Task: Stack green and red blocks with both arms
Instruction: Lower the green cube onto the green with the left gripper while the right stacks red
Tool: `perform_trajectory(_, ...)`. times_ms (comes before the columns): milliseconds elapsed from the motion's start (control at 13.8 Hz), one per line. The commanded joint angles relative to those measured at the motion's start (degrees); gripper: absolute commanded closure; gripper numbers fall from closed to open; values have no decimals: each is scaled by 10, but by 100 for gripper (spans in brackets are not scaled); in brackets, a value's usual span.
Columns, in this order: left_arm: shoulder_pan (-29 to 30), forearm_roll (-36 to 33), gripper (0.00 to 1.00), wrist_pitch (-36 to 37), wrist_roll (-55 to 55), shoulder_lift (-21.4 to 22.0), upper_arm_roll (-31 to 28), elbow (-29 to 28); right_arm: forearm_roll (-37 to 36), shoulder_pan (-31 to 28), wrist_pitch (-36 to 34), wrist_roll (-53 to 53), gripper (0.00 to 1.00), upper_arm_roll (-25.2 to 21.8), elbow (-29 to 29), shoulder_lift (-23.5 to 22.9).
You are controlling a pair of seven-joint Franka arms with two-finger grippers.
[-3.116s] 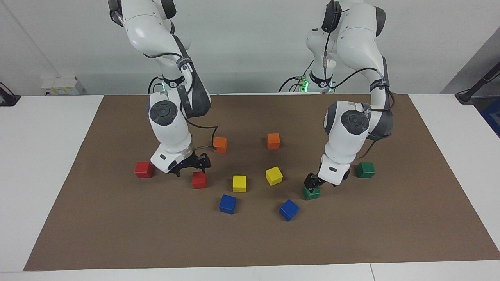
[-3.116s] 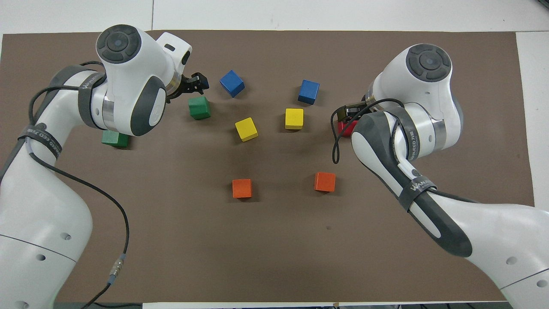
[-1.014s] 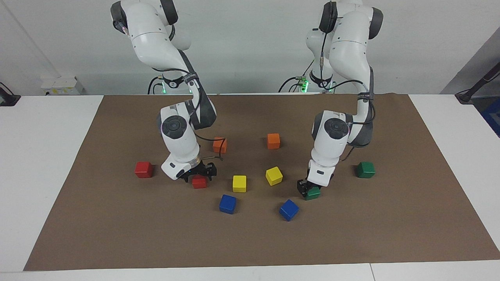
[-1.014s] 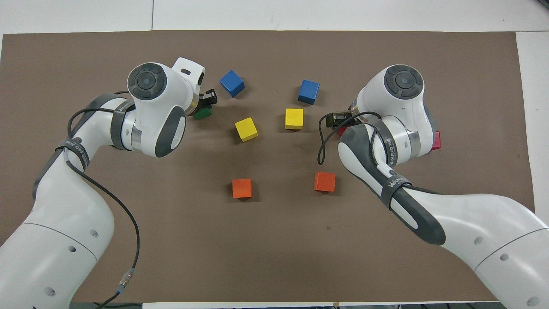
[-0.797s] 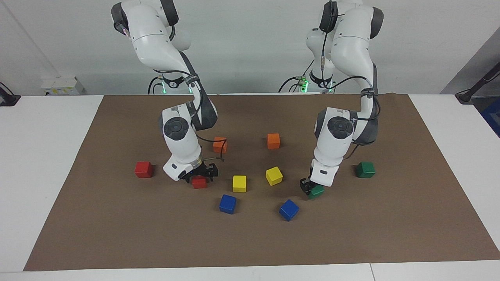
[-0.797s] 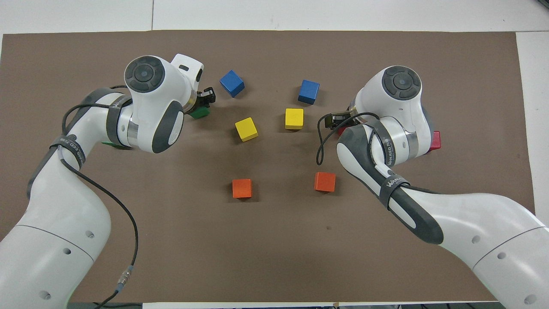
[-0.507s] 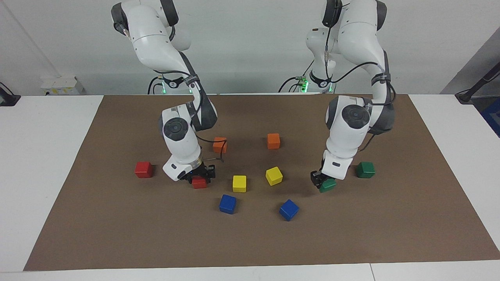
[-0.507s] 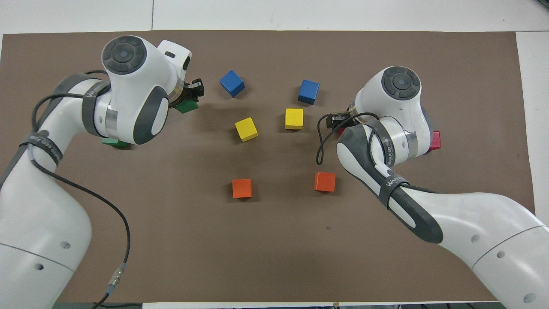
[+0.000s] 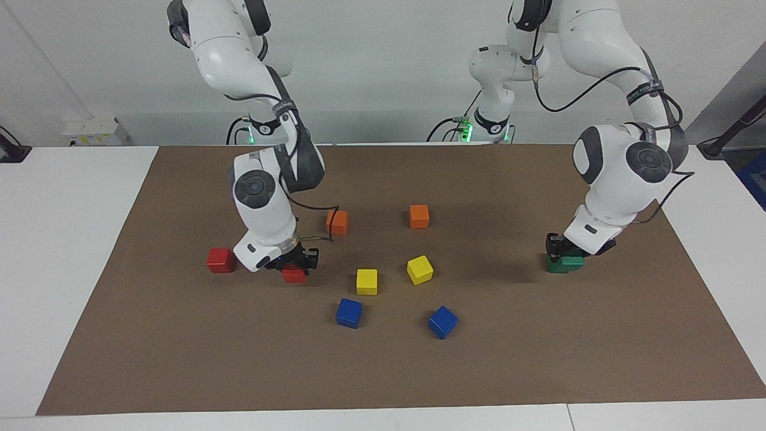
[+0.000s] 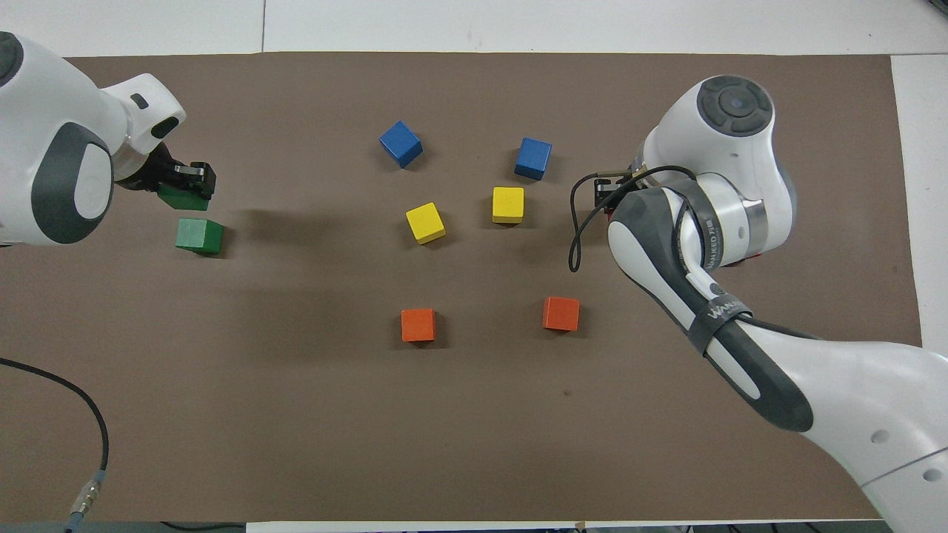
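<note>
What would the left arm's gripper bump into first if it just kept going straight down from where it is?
Probably the second green block on the mat. The left gripper holds a green block over it in the facing view, though overhead they look slightly offset, so alignment is uncertain.

A robotics lab: two white robot arms (image 9: 263, 197) mounted at twelve o'clock of a white table (image 9: 66, 239), a brown mat (image 9: 383, 371) strewn with coloured cubes (image 9: 366, 281), bare white wall, trailing cables.

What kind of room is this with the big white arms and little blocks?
Probably a robot lab. Two white arms are fixed at a table with a brown mat, colored blocks lie spread out, and cables run along a bare wall.
</note>
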State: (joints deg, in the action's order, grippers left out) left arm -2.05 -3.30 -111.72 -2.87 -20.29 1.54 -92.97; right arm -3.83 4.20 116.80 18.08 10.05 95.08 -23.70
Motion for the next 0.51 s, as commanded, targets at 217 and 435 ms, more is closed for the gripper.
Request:
perform_trajectory(217,37,-5,100,-67,-28,43,5,-95,-12,-76,-32,-87,100,6,68,102)
perform_trajectory(435,42,0,100,-73,-29,46,7,-108,-12,-127,4,-137,100,6,142,152)
